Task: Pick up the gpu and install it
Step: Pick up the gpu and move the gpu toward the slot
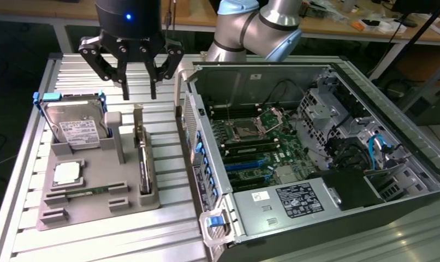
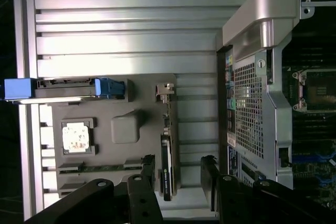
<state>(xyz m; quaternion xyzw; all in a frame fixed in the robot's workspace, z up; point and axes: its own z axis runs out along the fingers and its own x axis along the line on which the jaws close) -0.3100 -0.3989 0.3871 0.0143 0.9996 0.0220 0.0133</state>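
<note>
- Grey moulded tray (image 1: 96,210) sits on the ribbed metal desk (image 1: 132,240) at the exterior view's left.
- At the tray's far left corner, a silver hard drive (image 1: 74,131) in a blue frame leans upright in its cradle.
- Closer to the camera on the tray lies a square processor chip (image 1: 67,173). A narrow green memory stick (image 1: 85,192) lies flat in a slot just in front of it.
- Along the tray's right side the gpu (image 1: 143,164) stands on its long edge in a slot, with its silver bracket at the far end.
- The black claw (image 1: 140,90) hangs above the far end of the gpu, clear of it, its jaws spread wide and holding nothing.
- In the wrist view the gpu (image 2: 167,156) shows edge-on between the two fingers (image 2: 148,174), nearer to one of them.
- At the exterior view's right, an open computer case (image 1: 394,164) lies on its side beside the tray. Its motherboard (image 1: 253,144) is exposed, and a labelled power supply (image 1: 296,199) sits in the near corner.
</note>
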